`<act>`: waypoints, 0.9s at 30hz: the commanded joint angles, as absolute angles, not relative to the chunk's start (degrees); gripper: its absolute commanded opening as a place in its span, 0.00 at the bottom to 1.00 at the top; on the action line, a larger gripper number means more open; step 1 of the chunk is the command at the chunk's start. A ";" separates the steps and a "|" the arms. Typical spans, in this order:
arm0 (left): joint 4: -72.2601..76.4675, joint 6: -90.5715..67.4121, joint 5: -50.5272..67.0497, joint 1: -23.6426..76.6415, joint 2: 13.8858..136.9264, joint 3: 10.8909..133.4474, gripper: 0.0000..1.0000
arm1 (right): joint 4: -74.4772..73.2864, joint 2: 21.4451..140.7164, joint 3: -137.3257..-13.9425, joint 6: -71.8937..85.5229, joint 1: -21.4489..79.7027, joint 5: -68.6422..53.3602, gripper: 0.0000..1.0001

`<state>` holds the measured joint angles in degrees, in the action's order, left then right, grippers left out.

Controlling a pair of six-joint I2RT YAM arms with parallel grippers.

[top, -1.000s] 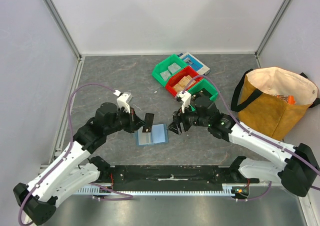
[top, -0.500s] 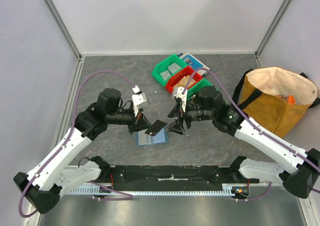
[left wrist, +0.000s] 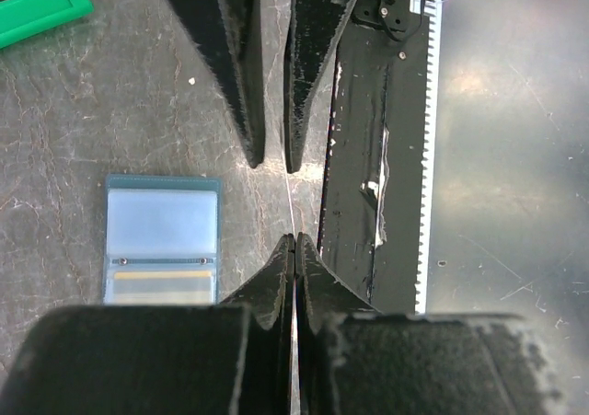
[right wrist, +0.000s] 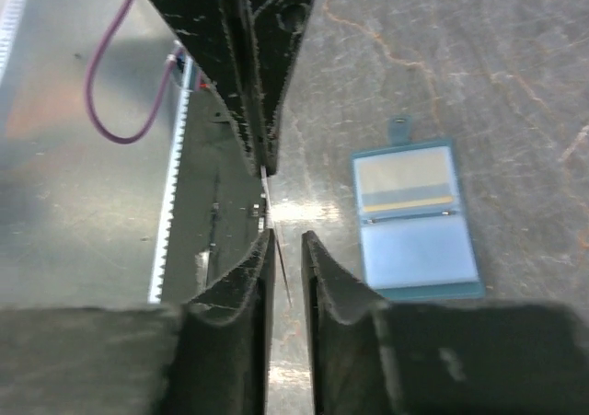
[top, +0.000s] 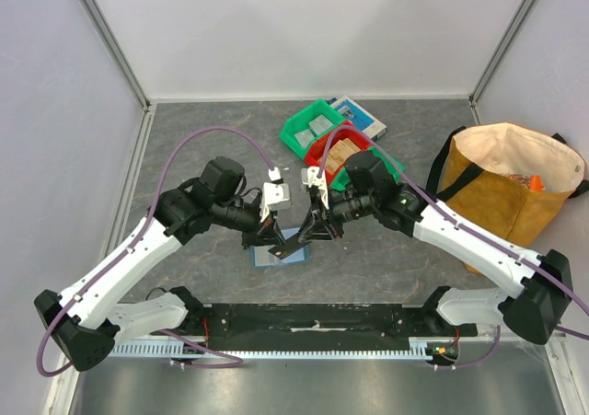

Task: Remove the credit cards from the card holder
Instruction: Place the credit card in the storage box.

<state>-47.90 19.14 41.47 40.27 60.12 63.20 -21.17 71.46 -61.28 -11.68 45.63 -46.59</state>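
**While one card is held between the arms: claw and holder status**

Where the two arms meet above the middle of the table (top: 212,157), the left claw (left wrist: 294,242) is clamped tight on a credit card (left wrist: 291,203). The card shows edge-on as a thin pale line running out from the tips. The right claw (right wrist: 287,242) faces the left claw tip to tip, with its jaws set narrow and a visible gap between them. One finger (right wrist: 250,286) stands to each side of the card's far edge. The card's edge sits inside that gap, nearer one finger; whether either finger touches it cannot be told.

The card holder (left wrist: 161,240) lies open and flat on the table, below and just beside the two claws and apart from both. Its two halves face up. One half carries a second card (left wrist: 158,284), pale with a yellow stripe, seated in its pocket. The other half shows a plain pale-blue window.

Further back on the table stand green bins (top: 311,130) and a red bin (top: 336,148), touching one another, with a blue-and-white flat box (top: 363,114) behind them. A tan bag (top: 506,194) stands upright at the right side, well apart from the claws
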 commanded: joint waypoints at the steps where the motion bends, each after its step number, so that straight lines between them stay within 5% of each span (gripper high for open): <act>1: -48.87 22.50 42.63 40.96 59.94 65.65 0.02 | -22.50 72.68 -64.25 -13.54 45.70 -51.23 0.12; 3: -48.69 22.50 42.02 41.13 59.85 65.48 0.02 | -22.94 72.95 -64.42 -13.62 45.62 -52.20 0.00; 6: -47.47 21.28 39.47 40.96 58.71 64.43 0.09 | -22.94 72.86 -63.81 -13.19 45.62 -51.34 0.00; 11: -40.45 16.62 29.21 40.96 54.24 60.48 0.55 | -21.98 73.65 -62.67 -7.66 43.34 -44.04 0.00; 14: -34.65 11.97 17.71 40.69 51.16 57.40 0.69 | -19.35 73.39 -60.83 -2.13 40.00 -41.06 0.00; 27: -15.56 -7.37 -15.28 26.03 38.50 45.27 0.93 | 2.80 70.84 -46.41 32.06 12.41 -23.66 0.00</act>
<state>-22.55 1.04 -3.20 29.28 40.58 46.41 -6.79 72.58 -48.49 20.25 16.95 -30.39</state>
